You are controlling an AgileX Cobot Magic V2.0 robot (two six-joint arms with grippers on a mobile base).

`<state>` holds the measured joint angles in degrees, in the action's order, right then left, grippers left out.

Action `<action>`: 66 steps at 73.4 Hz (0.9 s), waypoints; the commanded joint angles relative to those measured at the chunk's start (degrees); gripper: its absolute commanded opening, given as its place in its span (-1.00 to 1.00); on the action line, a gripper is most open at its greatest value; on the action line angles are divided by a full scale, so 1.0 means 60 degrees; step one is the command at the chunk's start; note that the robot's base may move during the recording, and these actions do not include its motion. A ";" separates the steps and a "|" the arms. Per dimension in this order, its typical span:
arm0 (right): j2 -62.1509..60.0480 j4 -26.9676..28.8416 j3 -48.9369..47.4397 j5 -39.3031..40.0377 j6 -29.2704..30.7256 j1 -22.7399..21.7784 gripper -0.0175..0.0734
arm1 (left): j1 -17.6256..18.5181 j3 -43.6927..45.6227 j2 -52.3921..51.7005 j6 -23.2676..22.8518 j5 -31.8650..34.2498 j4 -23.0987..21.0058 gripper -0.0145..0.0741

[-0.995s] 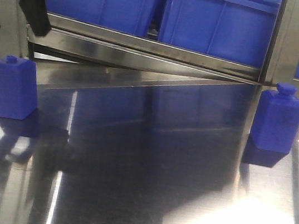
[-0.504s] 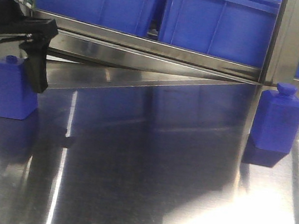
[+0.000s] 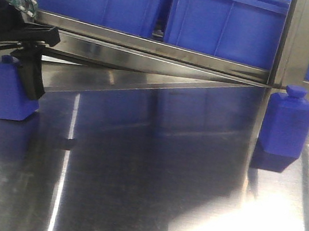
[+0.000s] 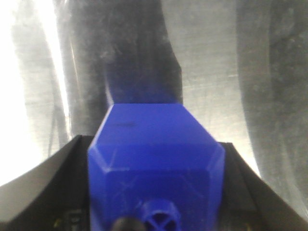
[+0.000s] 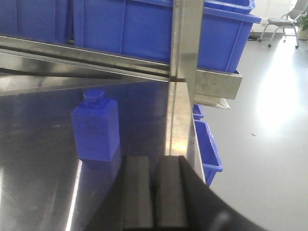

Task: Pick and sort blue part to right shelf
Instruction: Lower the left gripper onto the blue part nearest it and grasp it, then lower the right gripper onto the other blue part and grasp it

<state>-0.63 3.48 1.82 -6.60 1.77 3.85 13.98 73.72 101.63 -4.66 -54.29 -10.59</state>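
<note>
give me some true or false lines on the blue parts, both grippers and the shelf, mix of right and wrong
1. Two parts are in view: the left blue part and the right blue part. True.
2. The left gripper has its jaws on either side of the left blue part. True.
3. The right gripper holds the right blue part. False: its jaws are shut on nothing, and the part stands apart, ahead of it.
4. The right blue part lies on its side. False: it stands upright, cap up, on the table.
5. The shelf carries blue bins. True.
</note>
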 commanded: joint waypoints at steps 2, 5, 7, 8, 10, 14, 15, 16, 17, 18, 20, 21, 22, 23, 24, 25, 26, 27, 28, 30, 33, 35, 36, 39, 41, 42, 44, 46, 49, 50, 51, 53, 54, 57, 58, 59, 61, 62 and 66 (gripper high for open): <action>-0.0187 0.0041 -0.0222 0.0808 0.0073 -0.0053 -0.42 | 0.0041 0.0290 -0.0388 -0.0106 0.0220 -0.0100 -0.08; -0.0187 0.0041 -0.0222 0.0808 0.0073 -0.0053 -0.42 | 0.0041 0.0290 -0.0388 -0.0106 0.0241 -0.0092 -0.10; -0.0187 0.0041 -0.0222 0.0808 0.0073 -0.0053 -0.42 | 0.0041 0.0290 -0.0388 -0.0106 0.0241 -0.0092 -0.10; -0.0187 0.0041 -0.0222 0.0808 0.0073 -0.0053 -0.42 | 0.0041 0.0290 -0.0388 -0.0106 0.0241 -0.0092 -0.11; -0.0187 0.0041 -0.0222 0.0808 0.0073 -0.0053 -0.42 | 0.0041 0.0312 -0.0388 -0.0106 0.0241 -0.0092 -0.10; -0.0187 0.0041 -0.0222 0.0808 0.0073 -0.0053 -0.42 | 0.0041 0.0383 -0.0388 -0.0106 0.0174 -0.0092 -0.10; -0.0187 0.0041 -0.0222 0.0808 0.0073 -0.0053 -0.42 | 0.0041 0.0386 -0.0388 -0.0106 0.0121 -0.0092 -0.10; -0.0187 0.0041 -0.0222 0.0808 0.0073 -0.0053 -0.42 | 0.0041 0.0444 -0.0388 -0.0106 0.0065 -0.0092 -0.10; -0.0187 0.0041 -0.0222 0.0808 0.0073 -0.0053 -0.42 | 0.0041 0.0464 -0.0388 -0.0106 0.0032 -0.0092 -0.10; -0.0187 0.0041 -0.0222 0.0808 0.0073 -0.0053 -0.42 | 0.0041 0.0503 -0.0388 -0.0089 -0.0045 -0.0092 -0.10; -0.0187 0.0041 -0.0222 0.0808 0.0073 -0.0053 -0.42 | 0.0041 0.0596 -0.0406 -0.0089 -0.0171 -0.0092 -0.10; -0.0187 0.0041 -0.0222 0.0808 0.0073 -0.0053 -0.42 | 0.0041 0.0646 -0.0407 -0.0089 -0.0220 -0.0092 -0.10; -0.0187 0.0041 -0.0222 0.0808 0.0073 -0.0053 -0.42 | 0.0041 0.0672 -0.0407 -0.0089 -0.0246 -0.0092 -0.10; -0.0187 0.0041 -0.0222 0.0808 0.0073 -0.0053 -0.42 | 0.0041 0.0722 -0.0407 -0.0089 -0.0330 -0.0092 -0.10; -0.0187 0.0041 -0.0222 0.0808 0.0073 -0.0053 -0.42 | 0.0041 0.0779 -0.0446 -0.0064 -0.0358 -0.0092 -0.10; -0.0187 0.0041 -0.0222 0.0808 0.0073 -0.0053 -0.42 | 0.0041 0.0830 -0.0456 -0.0033 -0.0410 -0.0092 -0.10; -0.0187 0.0041 -0.0222 0.0808 0.0073 -0.0053 -0.42 | 0.0041 0.0851 -0.0480 -0.0032 -0.0457 -0.0092 -0.10; -0.0187 0.0041 -0.0222 0.0808 0.0073 -0.0053 -0.42 | 0.0041 0.0906 -0.0513 -0.0002 -0.0480 -0.0092 -0.10; -0.0187 0.0041 -0.0222 0.0808 0.0073 -0.0053 -0.42 | 0.0041 0.0926 -0.0560 0.0045 -0.0479 -0.0092 -0.10; -0.0187 0.0041 -0.0222 0.0808 0.0073 -0.0053 -0.42 | 0.0041 0.0957 -0.0677 0.0106 -0.0495 -0.0092 -0.10; -0.0187 0.0041 -0.0222 0.0808 0.0073 -0.0053 -0.42 | 0.0041 0.0972 -0.0936 0.0250 -0.0475 -0.0067 -0.10; -0.0187 0.0041 -0.0222 0.0808 0.0073 -0.0053 -0.42 | 0.0041 0.0952 -0.1082 0.0266 -0.0451 -0.0002 -0.10; -0.0187 0.0041 -0.0222 0.0808 0.0073 -0.0053 -0.42 | 0.0041 0.0952 -0.1187 0.0266 -0.0451 0.0058 -0.10; -0.0187 0.0041 -0.0222 0.0808 0.0073 -0.0053 -0.42 | 0.0041 0.0931 -0.1475 0.0266 -0.0411 0.0216 -0.10; -0.0187 0.0041 -0.0222 0.0808 0.0073 -0.0053 -0.42 | 0.0041 0.0911 -0.1730 0.0266 -0.0411 0.0344 -0.10; -0.0187 0.0041 -0.0222 0.0808 0.0073 -0.0053 -0.42 | 0.0041 0.0891 -0.1860 0.0266 -0.0386 0.0392 -0.10; -0.0187 0.0039 -0.0222 0.0819 0.0073 -0.0053 -0.42 | 0.0041 0.0832 -0.2140 0.0288 -0.0342 0.0483 -0.10; -0.0187 0.0039 -0.0222 0.0848 0.0073 -0.0053 -0.42 | 0.0041 0.0742 -0.2366 0.0288 -0.0259 0.0541 -0.10; -0.0187 0.0039 -0.0222 0.0908 0.0073 -0.0053 -0.42 | 0.0041 0.0590 -0.2842 0.0337 -0.0116 0.0646 -0.10; -0.0187 0.0042 -0.0222 0.0965 0.0073 -0.0053 -0.42 | 0.0041 0.0519 -0.2926 0.0351 -0.0056 0.0664 -0.10; -0.0187 0.0052 -0.0222 0.1011 0.0073 -0.0053 -0.42 | 0.0041 0.0436 -0.3187 0.0361 0.0002 0.0711 -0.10; -0.0187 0.0065 -0.0222 0.1100 0.0073 -0.0053 -0.42 | 0.0041 0.0305 -0.3452 0.0387 0.0140 0.0741 -0.10; -0.0187 0.0065 -0.0222 0.1100 0.0073 -0.0053 -0.42 | 0.0041 0.0154 -0.3625 0.0390 0.0224 0.0735 -0.10; -0.0187 0.0139 -0.0262 0.1153 0.0073 -0.0053 -0.42 | 0.0041 -0.0112 -0.4082 0.0471 0.0446 0.0735 -0.10; -0.0187 0.0170 -0.0304 0.1153 0.0073 -0.0053 -0.42 | 0.0041 -0.0230 -0.4267 0.0494 0.0533 0.0735 -0.10; -0.0187 0.0222 -0.0335 0.1100 0.0073 -0.0053 -0.42 | 0.0041 -0.0352 -0.4547 0.0494 0.0632 0.0735 -0.10; -0.0187 0.0272 -0.0391 0.1100 0.0073 -0.0053 -0.42 | 0.0041 -0.0544 -0.4838 0.0494 0.0827 0.0735 -0.10; -0.0187 0.0303 -0.0433 0.1100 0.0073 -0.0053 -0.42 | 0.0041 -0.0739 -0.5032 0.0494 0.0930 0.0735 -0.10; -0.0187 0.0362 -0.0638 0.1018 0.0073 -0.0053 -0.42 | 0.0041 -0.1215 -0.5813 0.0494 0.1378 0.0750 -0.10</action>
<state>-0.63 4.67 1.53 -5.76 1.77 3.85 13.98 68.55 74.43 -2.05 -52.40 -6.05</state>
